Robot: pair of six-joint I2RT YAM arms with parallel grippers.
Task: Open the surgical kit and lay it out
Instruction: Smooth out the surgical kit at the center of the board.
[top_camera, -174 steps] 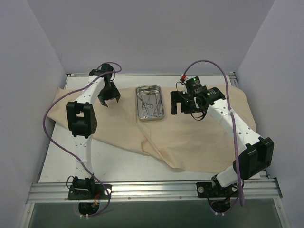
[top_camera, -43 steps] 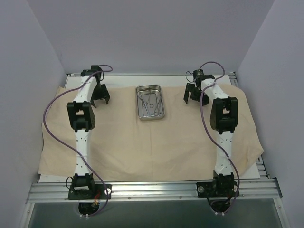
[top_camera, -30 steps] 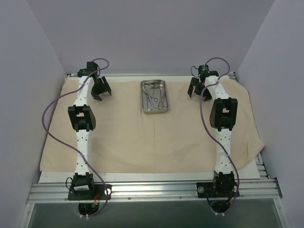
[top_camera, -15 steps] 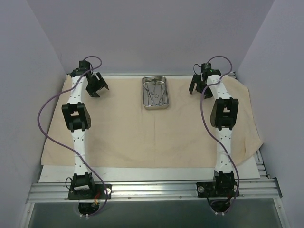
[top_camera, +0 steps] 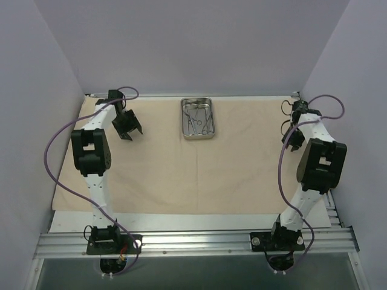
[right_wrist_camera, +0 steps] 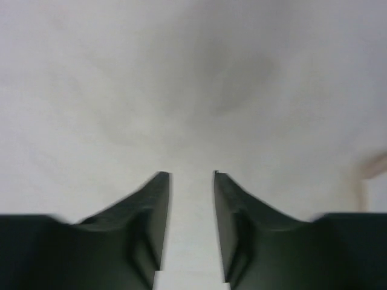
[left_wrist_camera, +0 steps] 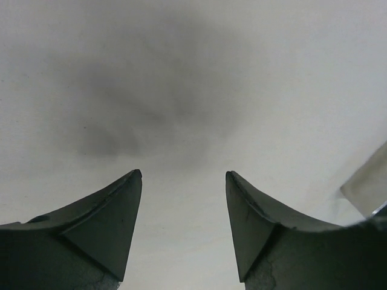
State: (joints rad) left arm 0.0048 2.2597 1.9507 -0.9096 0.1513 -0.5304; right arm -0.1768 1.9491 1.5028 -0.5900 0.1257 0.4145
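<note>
Top external view: the beige cloth wrap (top_camera: 199, 169) lies spread flat over most of the table. The steel tray (top_camera: 188, 121) sits on it near the far edge, about midway between the two arms.

The left gripper (top_camera: 128, 127) hangs over the far-left part of the cloth. The right gripper (top_camera: 292, 138) is out by the cloth's right edge. Both are well apart from the tray.

From the left wrist, the left gripper (left_wrist_camera: 183, 175) has its fingers spread wide, with only pale fabric (left_wrist_camera: 181, 72) below them. From the right wrist, the right gripper (right_wrist_camera: 189, 175) shows a narrower gap, also empty. That picture is blurred, so the gap's exact width is hard to judge.

Inside the tray, the ring-handled instruments (top_camera: 198, 121) lie in a loose, overlapping cluster. How many there are cannot be made out at this size. Nothing has been laid out on the cloth yet, so I judge the opening as done and the laying out as not yet begun.

The risks come from that cluster:
- **Snagged instruments:** the pieces are thin, lie flat on the steel and cross one another. A pinch could catch two at once or drag a neighbour by its ring.
- **Sliding tray:** fingertips coming down too steeply would likely skid on the tray floor and push the tray along the cloth.
- **Shifted cloth:** any further pull on the fabric would carry the tray with it and could tip its contents out.
</note>
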